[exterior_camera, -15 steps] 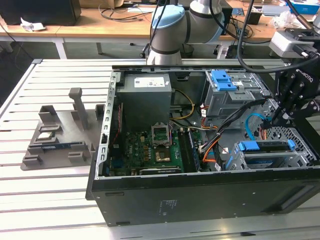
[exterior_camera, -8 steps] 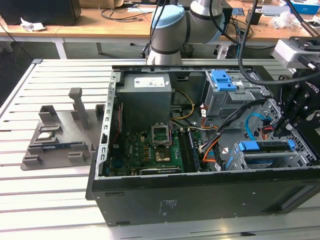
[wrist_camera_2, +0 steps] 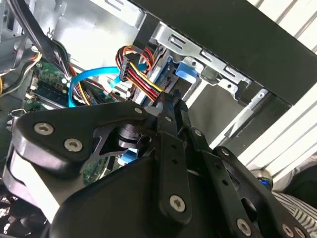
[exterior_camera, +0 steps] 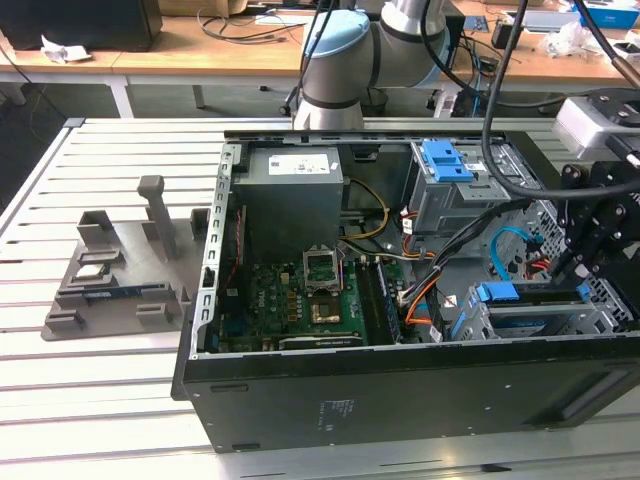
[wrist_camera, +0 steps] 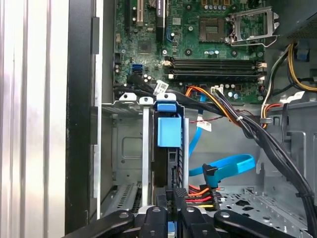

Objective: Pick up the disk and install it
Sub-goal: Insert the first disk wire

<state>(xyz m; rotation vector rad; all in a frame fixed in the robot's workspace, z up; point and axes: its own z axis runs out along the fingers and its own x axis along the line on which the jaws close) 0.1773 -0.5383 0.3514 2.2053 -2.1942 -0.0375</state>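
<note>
a: where's the disk [wrist_camera: 167, 148]?

b: standing on edge in the drive cage [wrist_camera: 124, 144] of the open computer case [exterior_camera: 400, 395], its blue carrier tab up top. in the exterior view it sits at about four o'clock from the motherboard [exterior_camera: 300, 300], near the case's front wall.

a: and the gripper [wrist_camera: 171, 203]?

b: right at the disk's rear end, fingers [wrist_camera_2: 171, 106] drawn narrow and close together (whether they pinch the carrier edge, i cannot tell). in the exterior view the gripper [exterior_camera: 580, 262] hangs over the cage at the exterior view's right.

a: what surrounds it?

b: a blue data cable [wrist_camera: 228, 166] and a red-yellow-orange power bundle [wrist_camera: 200, 191] just beside the disk. the grey power supply [exterior_camera: 295, 195] lies at twelve o'clock of the motherboard; a grey parts tray [exterior_camera: 110, 280] sits well apart at nine o'clock, on the slatted table [exterior_camera: 90, 400].
</note>
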